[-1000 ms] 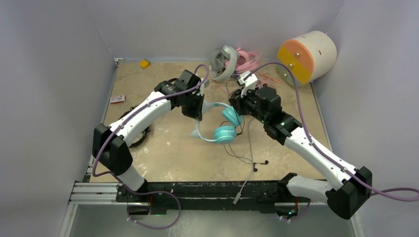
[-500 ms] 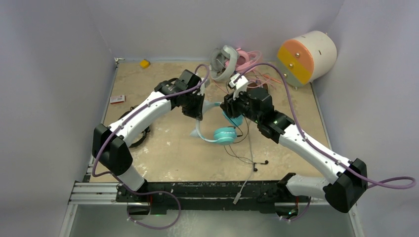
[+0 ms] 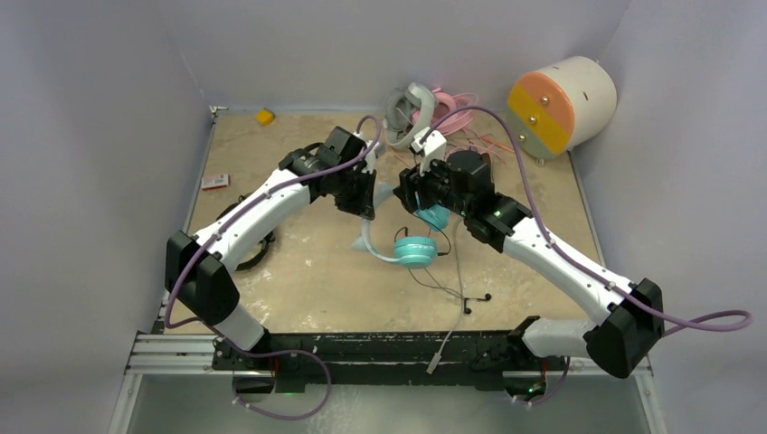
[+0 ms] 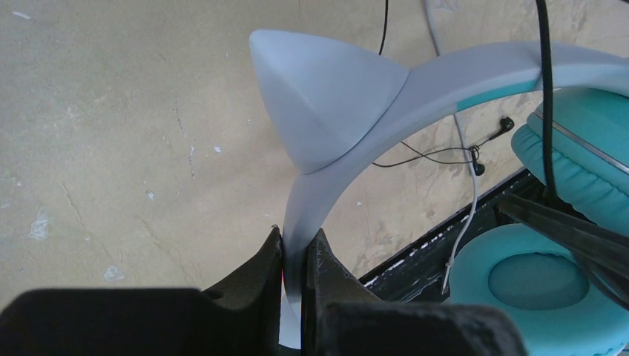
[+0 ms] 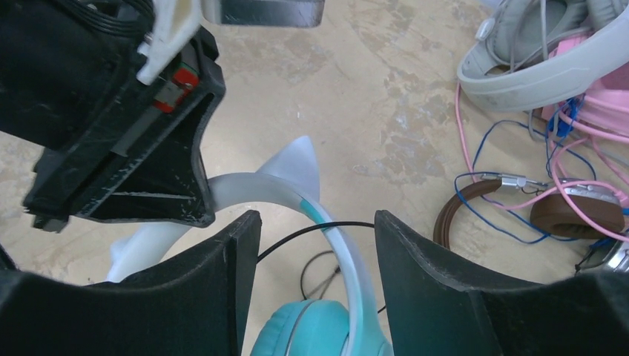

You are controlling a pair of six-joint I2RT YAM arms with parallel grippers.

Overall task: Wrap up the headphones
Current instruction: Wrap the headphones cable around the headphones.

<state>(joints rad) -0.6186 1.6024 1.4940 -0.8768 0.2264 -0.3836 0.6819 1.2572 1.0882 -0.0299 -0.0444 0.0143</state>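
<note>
The teal headphones (image 3: 414, 250) are held up above the middle of the worktop (image 3: 298, 271), one earcup hanging at the 6 o'clock end and the white band arching up toward 11 o'clock. The left pincer (image 4: 295, 248) is clenched on that band, its two dark fingers (image 4: 259, 271) pressed against either face just below a pointed cat-ear (a second ear shows in the right wrist view). The right pincer (image 5: 317, 230) is released, jaws spread wide and hanging over the band's teal-striped end with a finger on each side, neither plainly touching it. A thin black cable (image 4: 545, 89) crosses the band near the earcups and trails off toward 6 o'clock, ending loose on the worktop. At 12 o'clock a tangle of other sets rests by the back wall: a grey pair (image 3: 409, 113), a pink pair (image 3: 448, 107) and a brown pair (image 5: 578, 211), laced with pink and blue wires. A cream cylinder (image 3: 561, 101) lies at 2 o'clock, off the worktop's corner.
</note>
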